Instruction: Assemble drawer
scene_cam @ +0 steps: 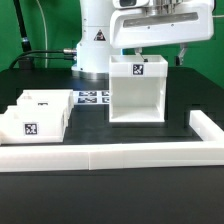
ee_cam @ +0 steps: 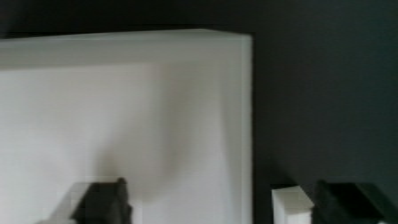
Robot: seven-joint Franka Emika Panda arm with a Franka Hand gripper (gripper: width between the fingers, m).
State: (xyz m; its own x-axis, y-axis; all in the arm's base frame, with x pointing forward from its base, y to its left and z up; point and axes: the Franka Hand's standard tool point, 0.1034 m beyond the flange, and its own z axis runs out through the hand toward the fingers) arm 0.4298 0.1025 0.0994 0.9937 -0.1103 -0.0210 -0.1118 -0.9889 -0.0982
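White plastic housing — gripper spread wide, nothing held, over wall edge. Advice: centre wall between fingers before closing. Trays lie at housing's 8 o'clock.

You see the drawer housing up close — its white edge lies between the hand's parted fingers.

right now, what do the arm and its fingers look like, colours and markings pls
The arm is glossy white and rounded, with a small dark marking on its side. The gripper hangs from a boxy white-grey head. In the wrist view, its fingers are black and blocky, with pale pads. A black cable at the arm's base can be made out.
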